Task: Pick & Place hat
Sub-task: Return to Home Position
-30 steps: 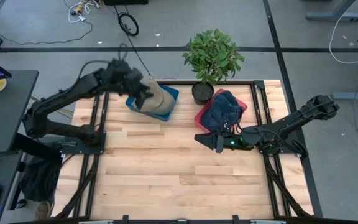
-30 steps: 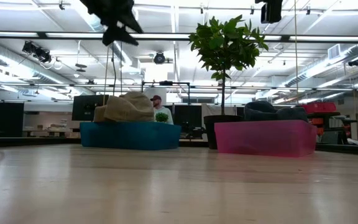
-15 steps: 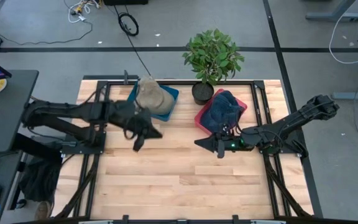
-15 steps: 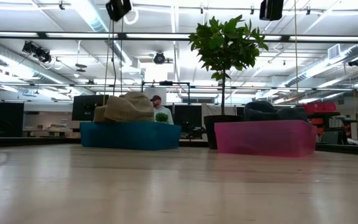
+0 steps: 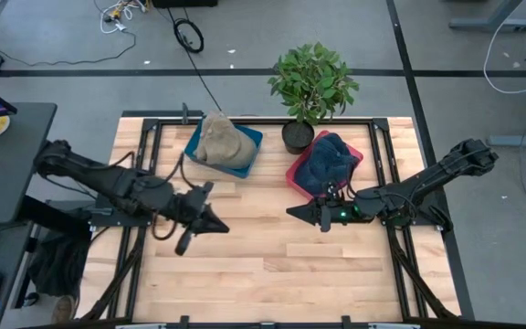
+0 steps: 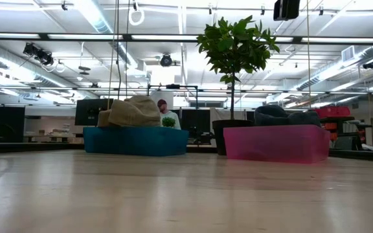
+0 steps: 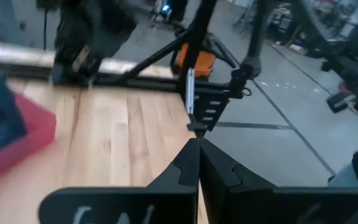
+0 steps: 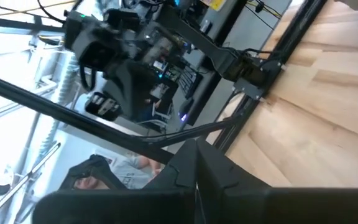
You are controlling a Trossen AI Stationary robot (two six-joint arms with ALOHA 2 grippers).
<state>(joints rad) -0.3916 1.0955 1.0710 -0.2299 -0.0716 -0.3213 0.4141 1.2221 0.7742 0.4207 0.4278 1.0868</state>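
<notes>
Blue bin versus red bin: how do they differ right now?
The blue bin holds a tan cap; the red bin holds a dark blue cap. In the high view, the blue bin sits to the left of the potted plant, and the red bin sits to its right, close against the pot. Both stand at the far side of the table, each with its cap heaped above the rim.

left gripper [image 7: 199, 144] | jaws together (tips touching) | above wooden table [image 7: 120, 134]
</notes>
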